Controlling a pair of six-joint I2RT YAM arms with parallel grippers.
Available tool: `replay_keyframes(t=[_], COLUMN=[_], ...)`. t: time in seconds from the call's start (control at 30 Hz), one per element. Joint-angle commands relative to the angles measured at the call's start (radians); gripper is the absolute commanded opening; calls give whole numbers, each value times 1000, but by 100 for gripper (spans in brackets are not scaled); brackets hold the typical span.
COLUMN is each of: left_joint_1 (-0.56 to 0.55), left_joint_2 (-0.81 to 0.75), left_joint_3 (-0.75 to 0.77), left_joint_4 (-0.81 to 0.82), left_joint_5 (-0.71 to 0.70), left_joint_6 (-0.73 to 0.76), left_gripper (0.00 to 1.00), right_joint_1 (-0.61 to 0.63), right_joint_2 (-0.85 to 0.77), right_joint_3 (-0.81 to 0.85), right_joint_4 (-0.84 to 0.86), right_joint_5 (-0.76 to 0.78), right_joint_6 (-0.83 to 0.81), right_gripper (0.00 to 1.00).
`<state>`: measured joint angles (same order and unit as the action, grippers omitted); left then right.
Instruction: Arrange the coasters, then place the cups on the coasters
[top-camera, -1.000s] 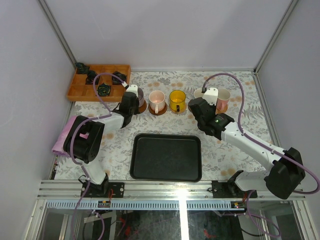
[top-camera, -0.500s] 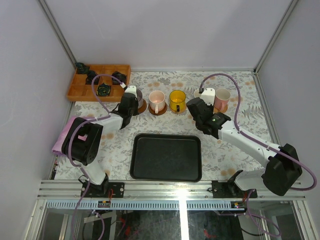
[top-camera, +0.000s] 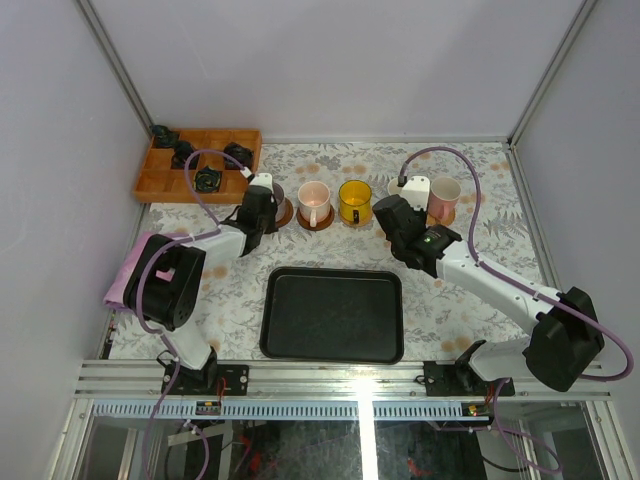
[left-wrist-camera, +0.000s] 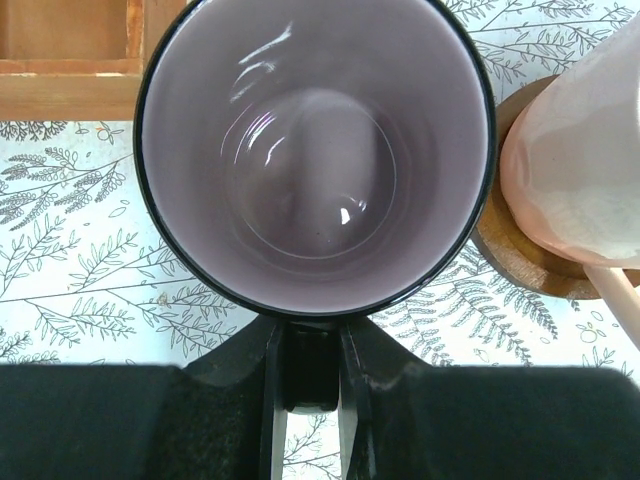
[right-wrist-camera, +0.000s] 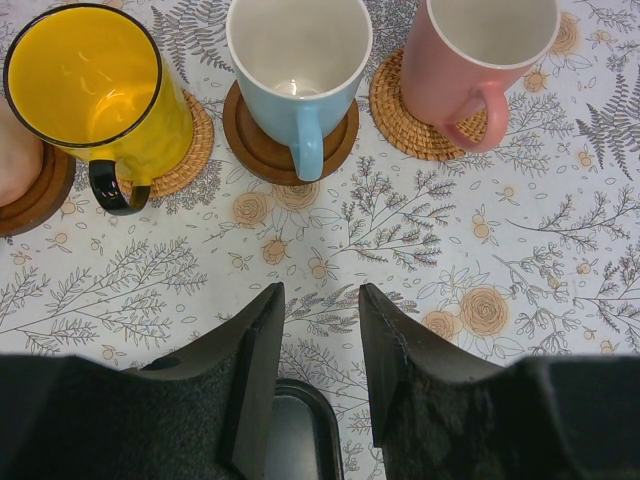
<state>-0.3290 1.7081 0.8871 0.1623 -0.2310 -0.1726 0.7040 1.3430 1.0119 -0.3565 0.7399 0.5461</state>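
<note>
Now the left gripper (left-wrist-camera: 311, 395) is pinching the handle of the mauve cup (left-wrist-camera: 315, 150). The right gripper (right-wrist-camera: 320, 360) is hanging half open, empty, before the blue cup (right-wrist-camera: 298, 60).

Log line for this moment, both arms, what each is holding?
left gripper: shut on mauve cup handle | right gripper: open, empty, apart from blue cup | blue cup: on wooden coaster
</note>
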Motion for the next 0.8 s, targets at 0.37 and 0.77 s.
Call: replay_keyframes(t=[0.37, 0.77], left_joint_1=[5, 5], left_joint_2=[17, 3], left_joint_3=[93, 72], left_joint_4=[-61, -101], left_joint_5=[10, -44], left_joint_6=[-34, -80], left_gripper=[0, 0], right_joint_1=[-8, -8], right_joint_2=[1, 21], right_joint_3=[31, 42], right_joint_4=[26, 29], right_joint_5=[2, -21], right_joint_6=[-6, -14], right_gripper=[43, 43])
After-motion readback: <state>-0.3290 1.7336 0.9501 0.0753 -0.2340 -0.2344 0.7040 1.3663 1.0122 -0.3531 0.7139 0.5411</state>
